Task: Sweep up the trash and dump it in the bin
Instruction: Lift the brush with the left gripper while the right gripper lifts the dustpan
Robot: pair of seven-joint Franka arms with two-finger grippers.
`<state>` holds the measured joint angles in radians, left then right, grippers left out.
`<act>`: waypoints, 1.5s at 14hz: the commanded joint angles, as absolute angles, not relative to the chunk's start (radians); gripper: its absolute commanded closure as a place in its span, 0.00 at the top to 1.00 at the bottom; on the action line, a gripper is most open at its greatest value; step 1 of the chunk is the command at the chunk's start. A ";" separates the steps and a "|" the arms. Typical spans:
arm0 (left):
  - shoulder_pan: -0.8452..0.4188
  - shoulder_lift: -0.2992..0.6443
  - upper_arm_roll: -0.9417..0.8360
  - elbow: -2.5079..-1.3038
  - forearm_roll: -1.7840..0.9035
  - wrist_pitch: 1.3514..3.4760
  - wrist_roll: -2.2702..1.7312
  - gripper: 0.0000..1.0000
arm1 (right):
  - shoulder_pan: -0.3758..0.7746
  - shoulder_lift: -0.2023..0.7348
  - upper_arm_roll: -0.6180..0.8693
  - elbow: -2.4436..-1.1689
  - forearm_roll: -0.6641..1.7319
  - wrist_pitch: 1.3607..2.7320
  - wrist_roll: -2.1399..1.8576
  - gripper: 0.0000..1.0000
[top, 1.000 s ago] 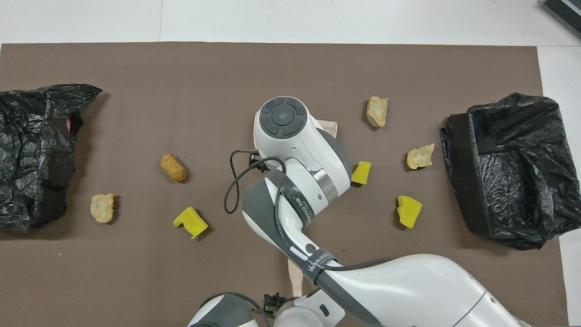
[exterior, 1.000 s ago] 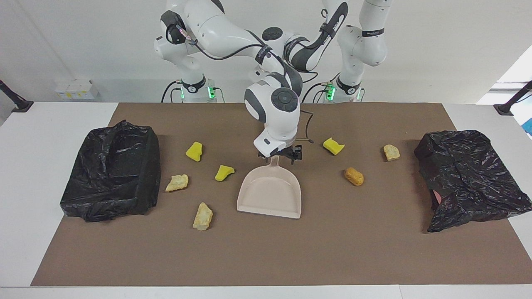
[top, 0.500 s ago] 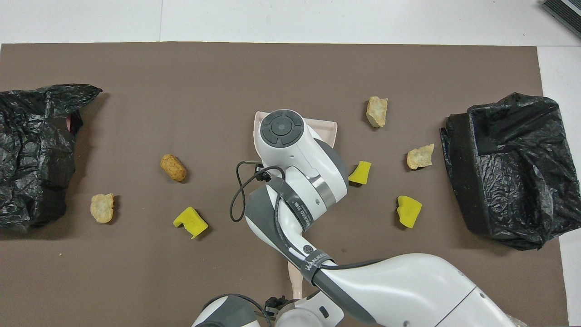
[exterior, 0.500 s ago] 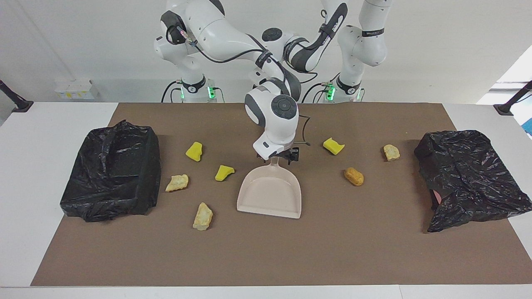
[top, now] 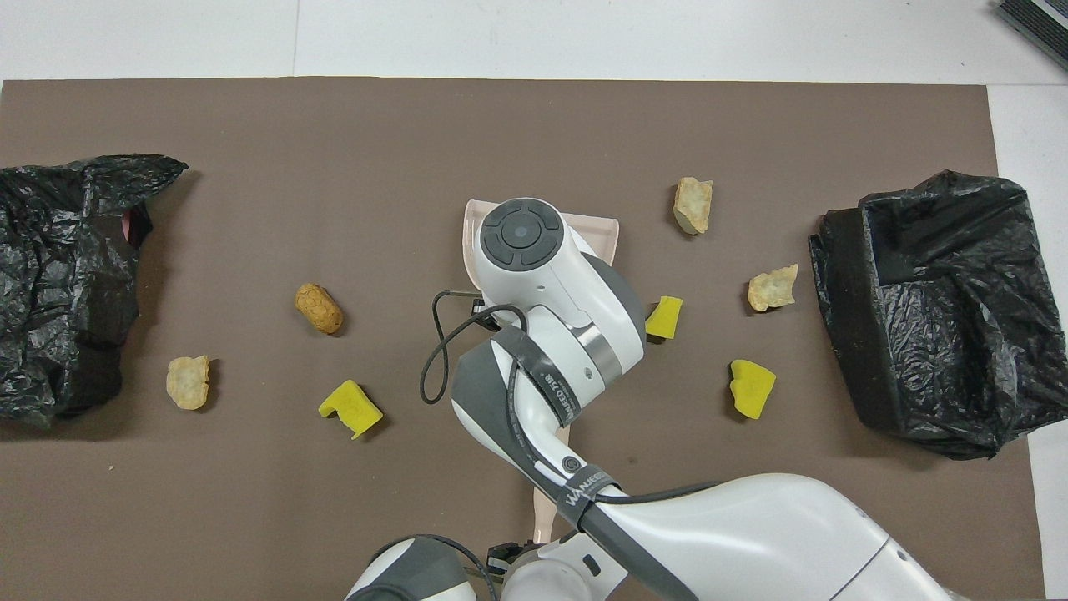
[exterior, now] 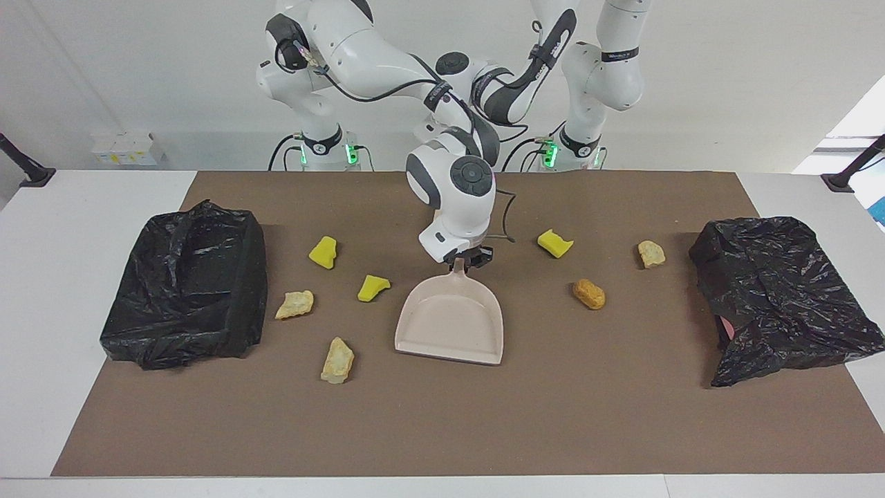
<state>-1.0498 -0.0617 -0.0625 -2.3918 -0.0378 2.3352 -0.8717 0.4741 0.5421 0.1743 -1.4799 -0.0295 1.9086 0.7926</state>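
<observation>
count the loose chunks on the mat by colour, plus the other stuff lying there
yellow chunks: 3
tan or brown chunks: 4
black bags: 2
dustpan: 1
brush: 1
total: 11

My arms are glossy white shells with dark grey joint bands and round grey end caps, black cables looped along them under black straps, green lights at both bases, small black fingers below the wrist.
</observation>
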 commanded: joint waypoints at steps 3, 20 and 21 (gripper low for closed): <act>-0.961 -0.113 -0.057 -2.396 -0.046 2.220 -0.894 0.00 | 0.436 0.453 0.176 -1.500 -0.038 1.914 0.620 0.00; -0.260 -0.104 -0.051 -2.157 -0.023 1.975 -0.201 0.00 | 0.351 0.334 0.173 -1.626 -0.247 1.835 -0.703 0.00; -0.235 -0.092 -0.051 -2.134 0.015 1.954 -0.180 0.00 | 0.351 0.328 0.173 -1.635 -0.262 1.836 -0.774 0.00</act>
